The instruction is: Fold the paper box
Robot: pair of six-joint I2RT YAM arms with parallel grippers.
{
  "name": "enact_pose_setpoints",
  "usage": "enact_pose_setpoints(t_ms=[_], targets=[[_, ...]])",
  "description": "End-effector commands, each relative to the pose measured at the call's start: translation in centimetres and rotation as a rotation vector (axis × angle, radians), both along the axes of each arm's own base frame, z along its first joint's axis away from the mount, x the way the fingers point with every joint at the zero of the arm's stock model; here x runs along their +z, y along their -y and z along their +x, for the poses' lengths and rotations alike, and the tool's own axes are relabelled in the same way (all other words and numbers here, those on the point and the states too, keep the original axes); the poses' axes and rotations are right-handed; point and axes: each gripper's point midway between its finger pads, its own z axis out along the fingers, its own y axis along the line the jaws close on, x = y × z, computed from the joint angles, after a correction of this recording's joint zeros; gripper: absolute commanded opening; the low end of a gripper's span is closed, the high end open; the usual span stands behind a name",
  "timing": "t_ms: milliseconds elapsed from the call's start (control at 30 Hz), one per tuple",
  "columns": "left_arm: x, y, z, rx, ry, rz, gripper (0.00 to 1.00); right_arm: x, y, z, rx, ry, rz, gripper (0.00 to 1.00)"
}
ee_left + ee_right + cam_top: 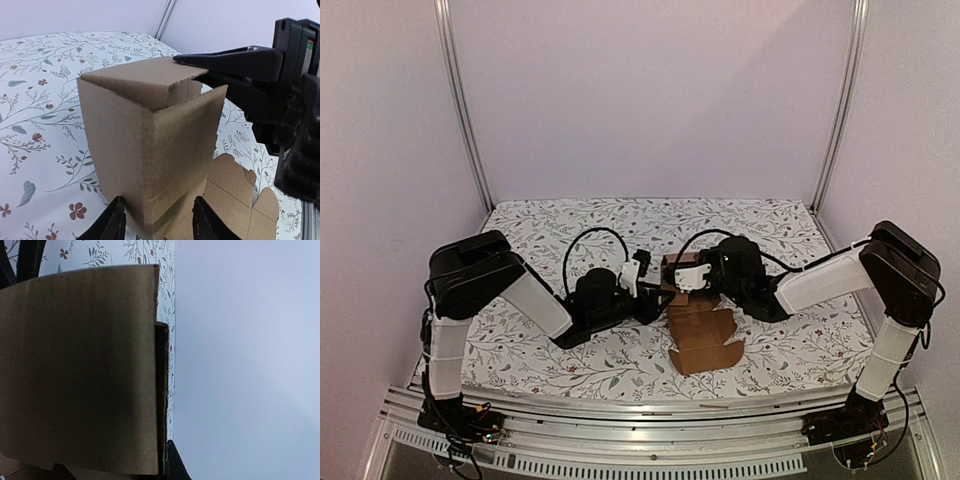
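Observation:
The paper box is plain brown cardboard, folded into an upright tube with a flap tipped over its top. Its unfolded flaps and tabs lie flat on the cloth toward the near edge. My left gripper straddles the tube's lower corner, a black fingertip beside each side wall. From the right, my right gripper is shut on the edge of the top flap. In the right wrist view a cardboard panel fills the left half, with one dark fingertip beside its edge. Seen from above, both grippers meet at the box.
A floral cloth covers the table. Pale walls close in the back and both sides, with metal posts at the far corners. A metal rail runs along the near edge. Black cables loop above each wrist.

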Motion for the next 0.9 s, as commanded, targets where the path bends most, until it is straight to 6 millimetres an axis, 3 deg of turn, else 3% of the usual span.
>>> enact_pose_setpoints(t_ms=[0, 333, 633, 867], targets=[[2.6, -0.5, 0.0, -0.040, 0.004, -0.085, 0.45, 0.7, -0.6, -0.9, 0.057, -0.001, -0.008, 0.05], [1.7, -0.4, 0.1, -0.095, -0.043, -0.065, 0.44, 1.1, -1.3, -0.3, 0.040, -0.062, 0.005, 0.02], [0.7, -0.2, 0.0, -0.108, -0.060, -0.044, 0.44, 3.2, -1.2, 0.4, 0.017, 0.069, 0.086, 0.00], [1.0, -0.6, 0.6, -0.101, -0.057, -0.050, 0.45, 1.3, -1.5, 0.2, 0.036, 0.025, 0.044, 0.00]])
